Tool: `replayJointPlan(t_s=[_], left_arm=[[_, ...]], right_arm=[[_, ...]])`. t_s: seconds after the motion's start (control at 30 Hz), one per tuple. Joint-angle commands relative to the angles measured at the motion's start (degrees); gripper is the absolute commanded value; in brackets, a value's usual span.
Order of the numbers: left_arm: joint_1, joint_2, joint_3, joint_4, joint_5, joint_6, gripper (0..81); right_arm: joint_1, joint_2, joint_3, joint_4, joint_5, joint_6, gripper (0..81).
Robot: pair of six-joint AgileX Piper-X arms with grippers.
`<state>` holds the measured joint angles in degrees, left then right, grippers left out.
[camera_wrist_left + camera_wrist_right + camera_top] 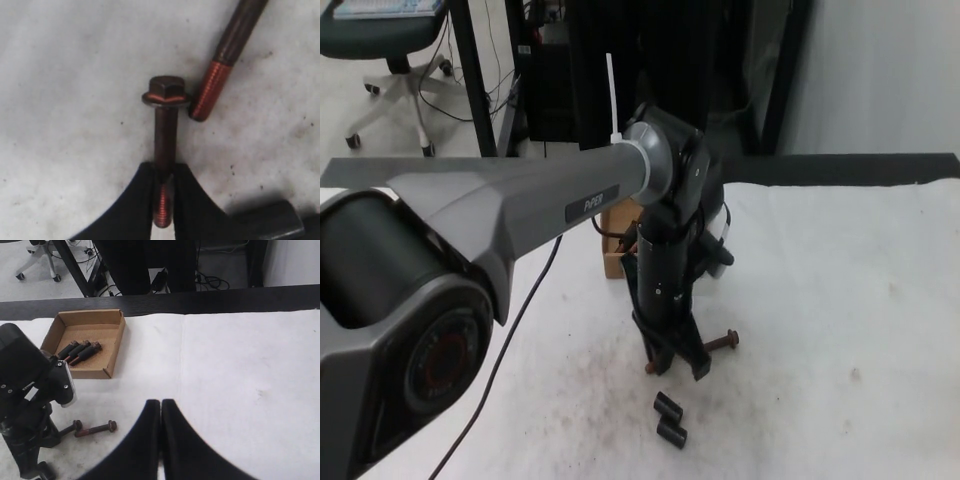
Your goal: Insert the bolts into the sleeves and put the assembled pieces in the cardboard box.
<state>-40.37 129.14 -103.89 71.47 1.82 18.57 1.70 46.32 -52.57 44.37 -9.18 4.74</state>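
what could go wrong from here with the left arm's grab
1. The left gripper pinches the bolt only at its threaded end, so it could tilt or slip on lifting.
2. The second bolt lies almost against its head and might get nudged.

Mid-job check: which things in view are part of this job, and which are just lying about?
Job: bolt in left gripper; second bolt; two sleeves; cardboard box holding three assembled pieces.
Lying about: office chair; black cable across the cloth.
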Motion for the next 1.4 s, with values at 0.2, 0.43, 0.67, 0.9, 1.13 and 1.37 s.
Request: replayJointPlan(t_s=[0.2, 0.43, 0.67, 0.9, 1.13, 1.37], left_arm=[[0.21, -0.12, -0.12, 2.87, -2.85, -0.03, 0.3], [0.21, -0.12, -0.12, 2.96, 2.44, -2.27, 15.7], [0.21, -0.42, -0.12, 3.98, 2.58, -5.82, 32.4], [0.21, -0.5, -3.73, -0.27, 2.58, -6.25, 32.4], [0.21, -0.5, -5.77, -3.63, 2.58, -6.25, 32.4], [0.21, -0.5, -5.66, -2.48, 2.58, -6.25, 32.4]], right_arm=[[-0.28, -0.21, -0.29, 0.0, -1.1, -0.45, 0.4], [-0.28, -0.21, -0.29, 0.0, -1.97, -0.45, 0.4], [-0.28, -0.21, -0.29, 0.0, -1.97, -0.45, 0.4], [-0.28, -0.21, -0.19, 0.0, -1.96, -0.45, 0.4], [-0.28, -0.21, -0.19, 0.0, -1.96, -0.45, 0.4], [-0.28, -0.07, -0.24, 0.0, -1.96, -0.45, 0.4]])
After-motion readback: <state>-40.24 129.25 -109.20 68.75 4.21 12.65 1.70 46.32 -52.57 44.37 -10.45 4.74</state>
